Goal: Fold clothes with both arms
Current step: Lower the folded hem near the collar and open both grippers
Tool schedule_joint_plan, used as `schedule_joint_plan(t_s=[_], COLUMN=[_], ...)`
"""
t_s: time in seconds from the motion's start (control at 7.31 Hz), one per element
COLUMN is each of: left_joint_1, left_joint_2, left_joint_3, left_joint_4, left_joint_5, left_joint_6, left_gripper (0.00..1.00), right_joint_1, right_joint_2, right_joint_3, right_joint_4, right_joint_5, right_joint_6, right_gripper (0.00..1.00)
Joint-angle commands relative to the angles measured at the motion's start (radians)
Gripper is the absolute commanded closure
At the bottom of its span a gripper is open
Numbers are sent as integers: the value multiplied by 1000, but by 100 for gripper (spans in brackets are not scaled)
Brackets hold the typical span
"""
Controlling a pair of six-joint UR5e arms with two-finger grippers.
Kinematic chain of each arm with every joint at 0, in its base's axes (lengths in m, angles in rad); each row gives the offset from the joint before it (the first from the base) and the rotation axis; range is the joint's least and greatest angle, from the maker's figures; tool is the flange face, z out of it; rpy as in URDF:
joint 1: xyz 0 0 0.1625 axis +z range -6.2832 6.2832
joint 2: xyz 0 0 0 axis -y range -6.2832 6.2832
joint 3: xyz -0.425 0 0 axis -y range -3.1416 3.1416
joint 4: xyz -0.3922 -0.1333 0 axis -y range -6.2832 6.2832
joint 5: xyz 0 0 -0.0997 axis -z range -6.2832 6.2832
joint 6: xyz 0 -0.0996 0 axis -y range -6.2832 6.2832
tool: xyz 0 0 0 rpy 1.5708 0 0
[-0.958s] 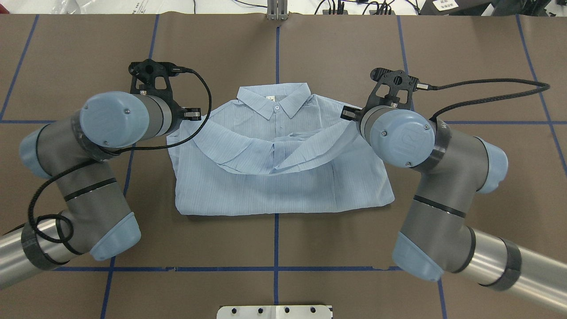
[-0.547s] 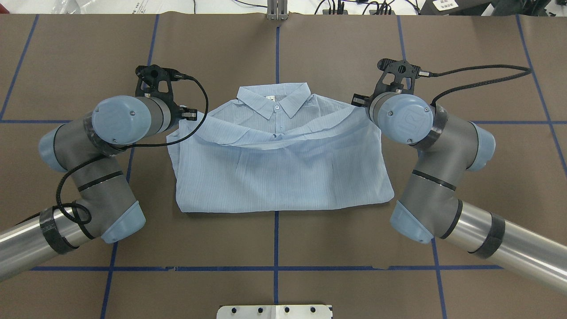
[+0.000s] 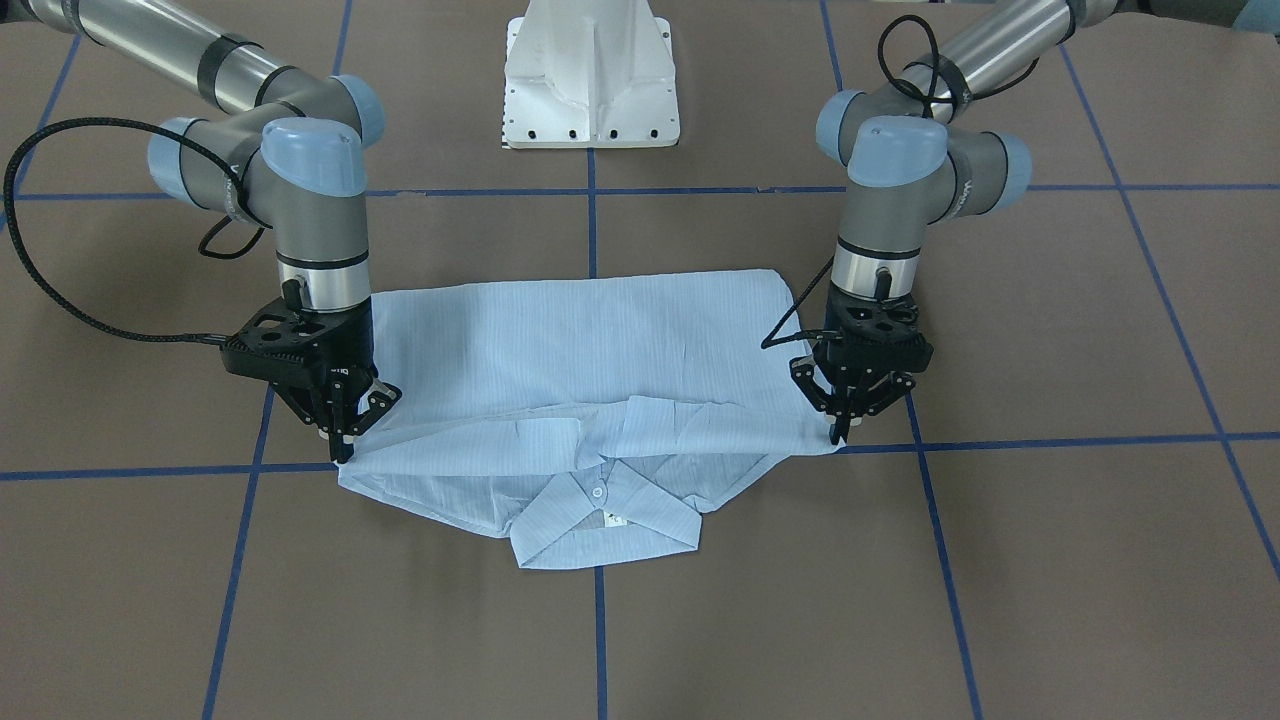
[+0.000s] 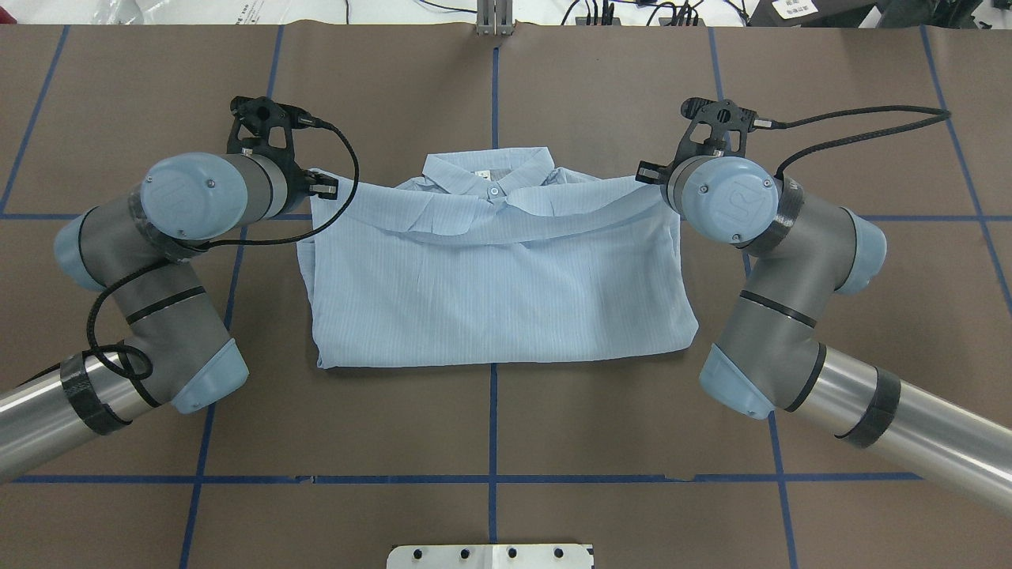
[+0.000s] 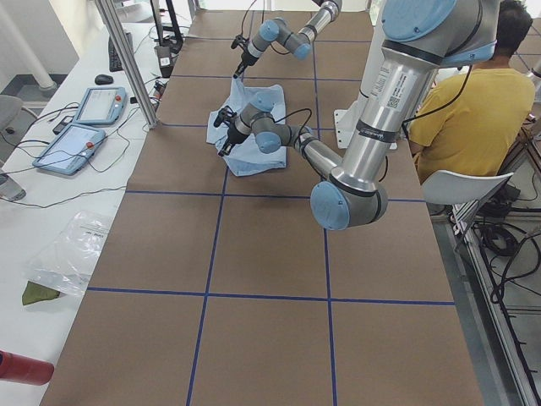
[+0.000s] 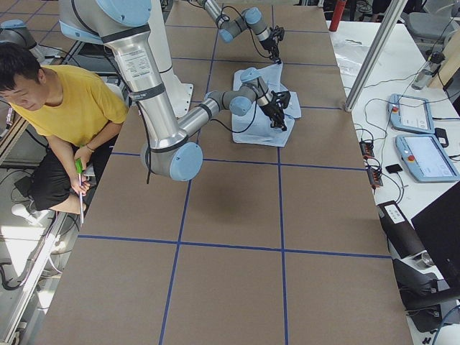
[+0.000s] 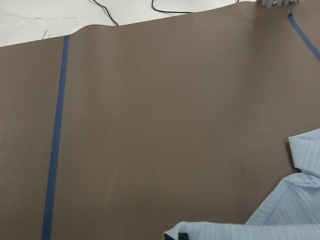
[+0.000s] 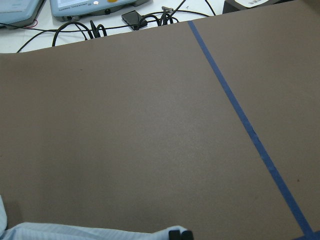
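Low in the middle of the front-facing picture, the collar of the blue shirt lies flat on the brown table. Just above it, 2 grippers pinch the shirt's folded-over edge. The right gripper is at the picture's left and the left gripper at its right. The white base stands at the top.

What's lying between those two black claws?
The light-blue shirt: its folded-over edge spans from left gripper to right gripper, seen in the front-facing view.
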Motion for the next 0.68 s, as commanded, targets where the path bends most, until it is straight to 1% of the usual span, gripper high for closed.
schedule_joint_plan(t_s=[0.0,0.14,0.27,0.41,0.55], left_joint_1=[-2,-2,-4,-10,-10], left_joint_2=[5,14,30,63,110], left_joint_3=[2,1,-10,-33,-69], left_joint_4=[-3,-6,-73,-139,-196], left_joint_5=[-3,-2,-7,-64,-147], left_joint_6=[5,48,60,60,60], left_gripper=[88,1,0,0,0], right_joint_1=[1,1,25,68,77], right_joint_2=[17,27,36,33,28], right_joint_3=[-20,-28,-21,-2,12], right_joint_4=[0,0,0,3,3], right_joint_5=[3,6,100,215,236], right_joint_6=[-6,-6,-55,-105,-131], right_gripper=[70,1,0,0,0])
